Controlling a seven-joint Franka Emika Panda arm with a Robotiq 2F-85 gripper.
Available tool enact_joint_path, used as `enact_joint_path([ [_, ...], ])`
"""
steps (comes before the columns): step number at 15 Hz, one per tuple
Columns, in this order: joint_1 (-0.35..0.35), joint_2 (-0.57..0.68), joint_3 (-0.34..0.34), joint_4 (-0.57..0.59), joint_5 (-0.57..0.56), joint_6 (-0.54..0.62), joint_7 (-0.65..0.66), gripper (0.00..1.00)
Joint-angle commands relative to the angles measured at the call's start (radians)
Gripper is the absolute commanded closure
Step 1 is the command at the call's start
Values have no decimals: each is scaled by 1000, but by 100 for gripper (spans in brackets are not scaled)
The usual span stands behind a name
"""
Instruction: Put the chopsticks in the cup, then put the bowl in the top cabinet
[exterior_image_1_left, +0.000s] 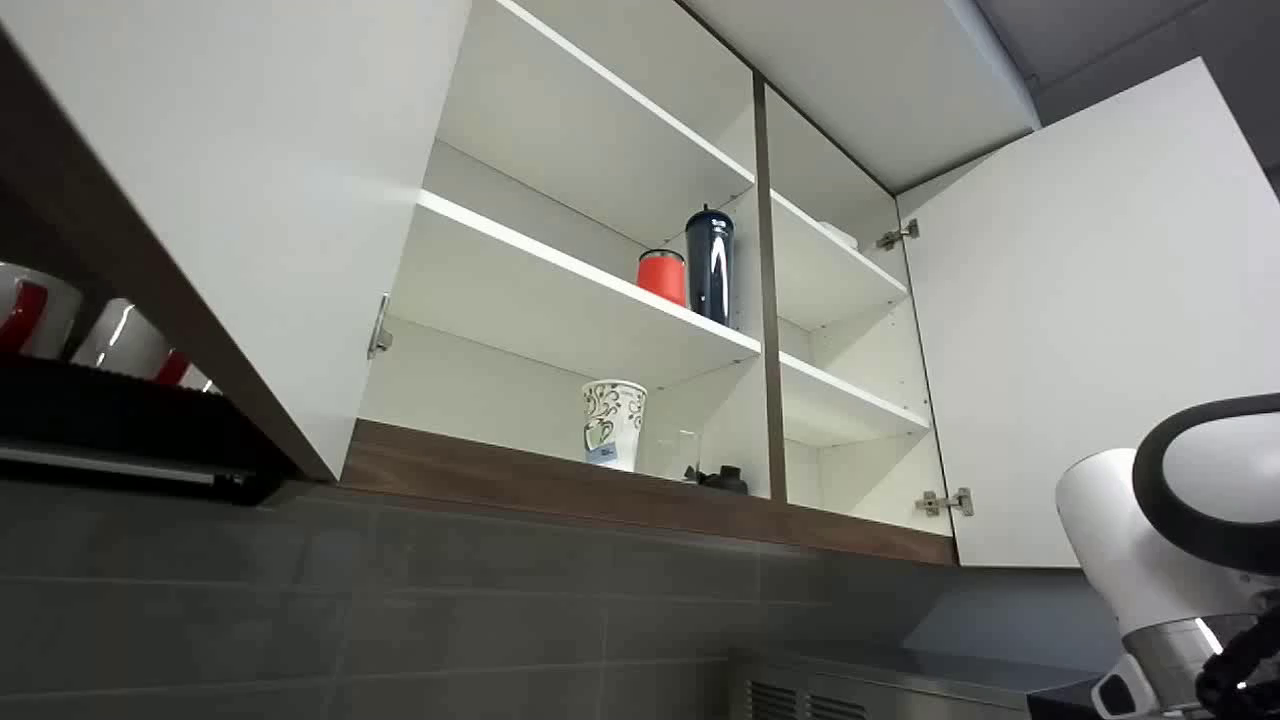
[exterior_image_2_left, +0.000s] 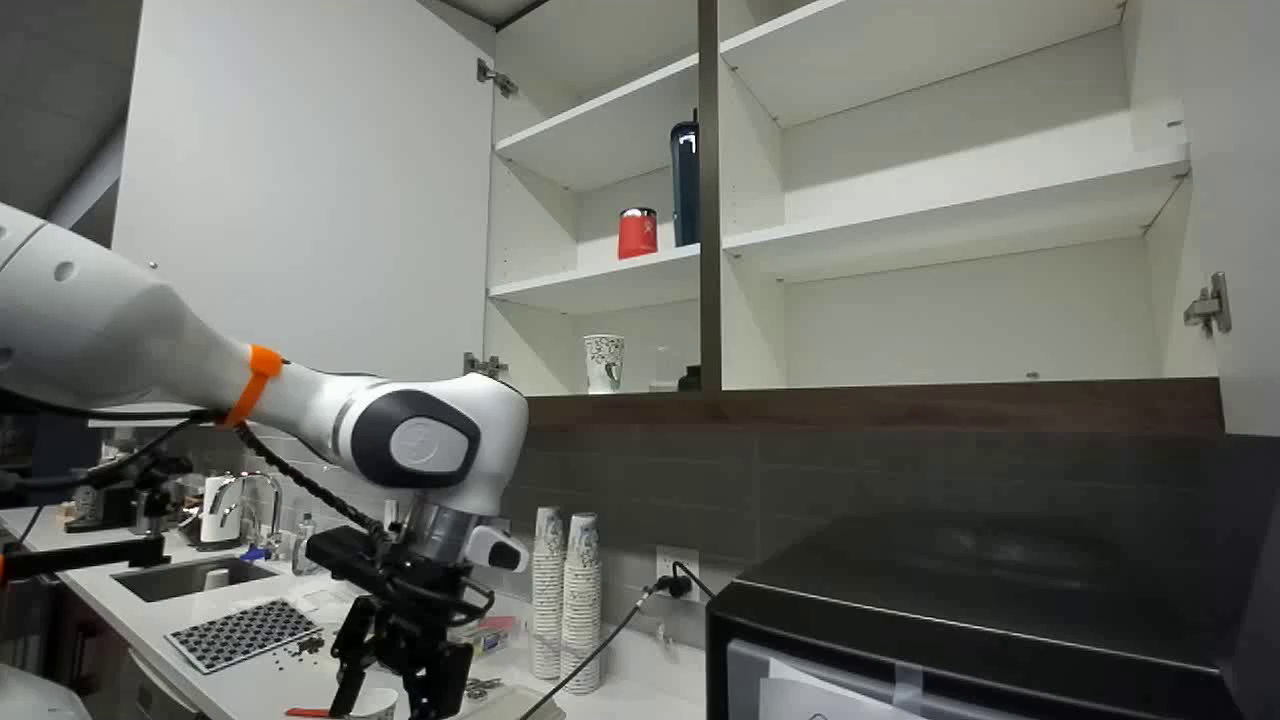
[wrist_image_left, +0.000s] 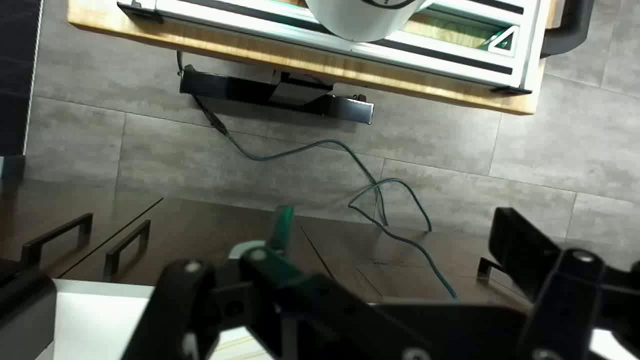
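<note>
The white top cabinet (exterior_image_1_left: 560, 475) has its doors swung wide in both exterior views. On its bottom shelf stands a white paper cup (exterior_image_1_left: 613, 425) with a dark leaf pattern. My gripper (wrist_image_left: 400, 232) is open in the wrist view, with nothing held between its widely spread fingers. An exterior view shows it hanging low over the counter, around or in front of a white round vessel (exterior_image_2_left: 378, 703); cropping hides whether that is the bowl. Thin yellowish lines (wrist_image_left: 235, 345) show behind the gripper's linkage, but I cannot tell whether they are the chopsticks.
A red tumbler (exterior_image_1_left: 662, 277) and dark bottle (exterior_image_1_left: 710, 265) occupy the middle shelf. Stacked paper cups (exterior_image_2_left: 582, 610) stand behind the gripper, beside a black appliance (exterior_image_2_left: 960, 620). A perforated tray (exterior_image_2_left: 242, 635) lies near the sink (exterior_image_2_left: 195, 578). Mugs (exterior_image_1_left: 130, 345) sit on a rack.
</note>
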Motion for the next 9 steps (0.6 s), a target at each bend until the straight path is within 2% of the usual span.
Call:
enact_joint_path([
  [1,-3,1,3,2,2,-3,-2,0],
  [8,-3,1,3,2,2,-3,-2,0],
  [9,-3,39,-11,12,31,15,10,0],
])
